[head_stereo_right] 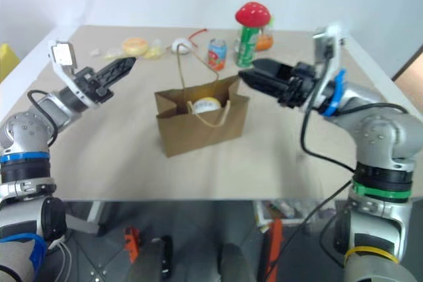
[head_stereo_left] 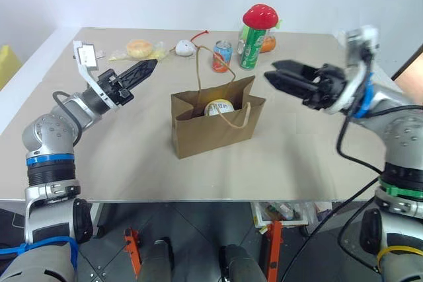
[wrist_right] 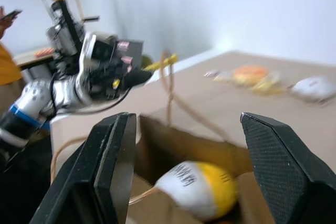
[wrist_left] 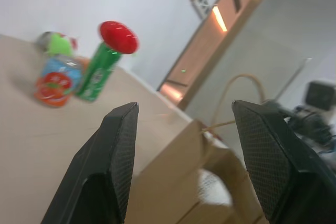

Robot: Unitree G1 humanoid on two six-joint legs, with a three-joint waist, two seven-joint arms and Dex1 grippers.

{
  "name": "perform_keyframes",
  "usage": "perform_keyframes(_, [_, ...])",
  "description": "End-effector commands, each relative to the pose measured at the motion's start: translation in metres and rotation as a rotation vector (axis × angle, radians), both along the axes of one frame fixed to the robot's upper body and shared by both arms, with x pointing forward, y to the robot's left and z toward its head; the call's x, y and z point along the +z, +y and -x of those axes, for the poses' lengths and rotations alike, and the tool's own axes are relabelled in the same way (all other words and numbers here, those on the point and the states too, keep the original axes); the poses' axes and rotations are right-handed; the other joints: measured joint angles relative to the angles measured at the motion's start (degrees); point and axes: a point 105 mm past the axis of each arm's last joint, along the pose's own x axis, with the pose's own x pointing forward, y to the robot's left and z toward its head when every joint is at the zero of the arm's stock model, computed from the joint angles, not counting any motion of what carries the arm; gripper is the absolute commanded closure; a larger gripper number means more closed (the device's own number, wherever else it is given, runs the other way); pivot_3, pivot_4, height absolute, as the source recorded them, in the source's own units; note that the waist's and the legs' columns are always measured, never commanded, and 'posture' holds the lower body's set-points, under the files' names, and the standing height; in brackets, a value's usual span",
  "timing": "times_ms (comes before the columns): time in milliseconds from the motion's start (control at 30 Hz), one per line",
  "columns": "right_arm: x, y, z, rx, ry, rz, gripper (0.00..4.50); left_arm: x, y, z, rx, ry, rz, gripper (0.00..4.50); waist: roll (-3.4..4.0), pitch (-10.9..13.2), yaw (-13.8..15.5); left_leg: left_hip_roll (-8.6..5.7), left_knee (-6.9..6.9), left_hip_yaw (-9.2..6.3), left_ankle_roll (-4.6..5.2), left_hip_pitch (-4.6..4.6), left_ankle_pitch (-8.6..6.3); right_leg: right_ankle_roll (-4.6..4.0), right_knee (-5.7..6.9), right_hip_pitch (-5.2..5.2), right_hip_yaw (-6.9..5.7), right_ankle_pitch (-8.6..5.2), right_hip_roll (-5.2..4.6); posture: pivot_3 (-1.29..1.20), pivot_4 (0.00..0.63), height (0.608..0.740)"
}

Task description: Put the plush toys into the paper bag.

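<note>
Left eye view: paper bag [head_stereo_left: 215, 123] upright at centre frame on the table [head_stereo_left: 119, 156], mouth open, one thin cord handle arching above the rim, the other drooping over the front side. White-and-yellow plush [head_stereo_left: 219, 107] down inside the bag, lettering just legible in the right wrist view; brown bear-like toy nowhere to be made out, possibly deeper in the bag, cannot tell. Left gripper [head_stereo_left: 147, 69] at left of frame, right gripper [head_stereo_left: 276, 74] at right, both hanging in the air to either side of the bag, clear of it. Both sets of jaws spread wide, nothing between them, as both wrist views confirm.

Upper part of frame: green can [head_stereo_left: 250, 47] with red mushroom toy [head_stereo_left: 260, 16] on top, small orange-and-blue can [head_stereo_left: 222, 55], white round thing with red cord [head_stereo_left: 186, 47], wrapped yellow bun [head_stereo_left: 139, 48]. All well apart from the bag.

Handling, as judgement: plush likely light, soft and squashy, not fragile, not slippery; best pinched across the middle of the body, with some give expected. Bag likely light, thin-walled and easy to tip or crumple; best steadied at the rim or a side wall, not by the flimsy cords.
</note>
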Motion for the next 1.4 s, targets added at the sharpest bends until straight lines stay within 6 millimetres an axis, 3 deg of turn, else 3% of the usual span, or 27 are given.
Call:
perform_keyframes(33, [-0.003, -0.014, 0.037, 0.028, -0.006, 0.085, 1.57, -0.018, 0.020, -0.008, 0.089, -0.022, -0.118, 1.41, 0.00, 0.00, 0.09, 0.00, 0.00, 0.01, -0.01, 0.00, -0.01, 0.00, 0.00, 0.00, 0.00, -0.02, -0.02, 0.00, 0.150, 0.740])
perform_keyframes(67, [-0.013, -0.012, 0.044, 0.042, 0.019, 0.123, 1.72, -0.023, 0.021, -0.008, 0.093, -0.023, -0.145, 1.41, -0.01, 0.00, 0.15, -0.03, -0.05, 0.02, -0.02, -0.01, -0.01, 0.00, 0.00, 0.00, -0.01, -0.07, -0.07, 0.00, 0.150, 0.740])
perform_keyframes(133, [-0.031, -0.008, 0.057, 0.066, 0.064, 0.192, 2.59, -0.032, 0.023, -0.007, 0.083, -0.030, -0.195, 1.41, -0.01, -0.01, 0.07, -0.04, -0.15, 0.02, -0.04, 0.00, -0.02, -0.07, -0.01, 0.00, -0.05, -0.13, -0.10, 0.00, 0.150, 0.740])
perform_keyframes(233, [-0.054, -0.002, 0.071, 0.095, 0.133, 0.251, 3.40, -0.044, 0.024, -0.003, 0.039, -0.033, -0.264, 1.41, 0.00, 0.00, 0.04, -0.03, -0.18, 0.05, -0.06, 0.00, -0.04, -0.09, 0.00, -0.05, -0.04, -0.14, -0.10, 0.00, 0.150, 0.740])
perform_keyframes(300, [-0.069, 0.009, 0.082, 0.139, 0.178, 0.264, 4.40, -0.052, 0.025, -0.002, 0.006, -0.017, -0.291, 1.41, -0.01, 0.00, -0.14, -0.02, -0.20, 0.04, -0.06, 0.01, -0.05, -0.10, -0.01, -0.06, -0.05, -0.17, -0.08, 0.00, 0.150, 0.740])
perform_keyframes(433, [-0.093, 0.032, 0.087, 0.187, 0.223, 0.279, 4.40, -0.057, 0.021, 0.000, -0.084, 0.026, -0.276, 1.41, -0.02, -0.01, -0.17, -0.02, -0.19, 0.05, -0.06, 0.04, -0.05, -0.14, 0.00, -0.09, -0.05, -0.12, -0.11, 0.00, 0.150, 0.740])
perform_keyframes(567, [-0.106, 0.045, 0.059, 0.095, 0.238, 0.302, 4.40, -0.053, 0.011, 0.005, -0.203, 0.061, -0.221, 1.41, -0.10, -0.06, -0.19, 0.00, -0.09, 0.03, -0.12, 0.07, -0.08, -0.24, 0.00, -0.05, -0.13, -0.01, -0.14, 0.00, 0.150, 0.740])
perform_keyframes(733, [-0.106, 0.066, 0.036, 0.055, 0.189, 0.291, 4.40, -0.066, 0.002, 0.023, -0.322, -0.005, -0.393, 1.41, -0.12, -0.06, -0.18, -0.01, 0.01, 0.07, -0.12, 0.01, -0.08, -0.38, 0.00, -0.13, -0.21, 0.18, -0.24, 0.00, 0.150, 0.740])
perform_keyframes(900, [-0.104, 0.081, 0.025, 0.052, 0.167, 0.271, 4.40, -0.079, 0.000, 0.026, -0.343, -0.082, -0.561, 1.41, -0.13, -0.06, -0.15, 0.05, -0.09, 0.07, -0.04, -0.06, -0.03, -0.64, 0.00, -0.26, -0.23, 0.28, -0.16, 0.00, 0.150, 0.740])
perform_keyframes(1067, [-0.101, 0.090, 0.019, 0.060, 0.152, 0.254, 4.40, -0.074, 0.000, 0.017, -0.271, -0.190, -0.614, 1.41, -0.14, -0.07, -0.06, 0.08, -0.09, 0.07, 0.00, -0.36, -0.01, -0.61, 0.00, -0.52, -0.20, 0.21, -0.08, 0.00, 0.150, 0.740])
perform_keyframes(1167, [-0.101, 0.093, 0.019, 0.064, 0.147, 0.253, 4.40, -0.057, 0.003, 0.013, -0.219, -0.243, -0.553, 1.41, -0.14, -0.07, -0.05, 0.10, -0.08, 0.06, 0.00, -0.36, 0.00, -0.59, 0.01, -0.52, -0.21, 0.22, -0.06, 0.00, 0.150, 0.740])
perform_keyframes(1233, [-0.102, 0.093, 0.018, 0.063, 0.146, 0.254, 4.50, -0.042, 0.007, 0.015, -0.208, -0.243, -0.480, 0.84, -0.14, -0.07, -0.06, 0.11, -0.04, 0.06, 0.01, -0.37, 0.00, -0.54, 0.01, -0.52, -0.21, 0.24, -0.05, 0.00, 0.150, 0.740])
perform_keyframes(1300, [-0.101, 0.092, 0.017, 0.062, 0.146, 0.250, 4.50, -0.036, 0.007, 0.021, -0.227, -0.231, -0.446, 0.55, -0.14, -0.07, -0.10, 0.13, -0.01, 0.07, 0.01, -0.38, 0.01, -0.41, 0.01, -0.51, -0.21, 0.20, -0.05, 0.00, 0.150, 0.740])
perform_keyframes(1333, [-0.100, 0.092, 0.017, 0.062, 0.145, 0.249, 4.50, -0.035, 0.008, 0.024, -0.237, -0.224, -0.432, 0.02, -0.14, -0.07, -0.10, 0.14, 0.01, 0.07, 0.02, -0.38, 0.01, -0.27, 0.02, -0.51, -0.21, 0.13, -0.05, 0.00, 0.150, 0.740])
perform_keyframes(1400, [-0.100, 0.091, 0.017, 0.063, 0.145, 0.248, 4.50, -0.036, 0.005, 0.029, -0.243, -0.241, -0.430, 0.00, -0.14, -0.07, -0.11, 0.14, 0.02, 0.07, 0.02, -0.38, 0.01, -0.26, 0.03, -0.51, -0.21, 0.13, -0.05, 0.00, 0.150, 0.740])
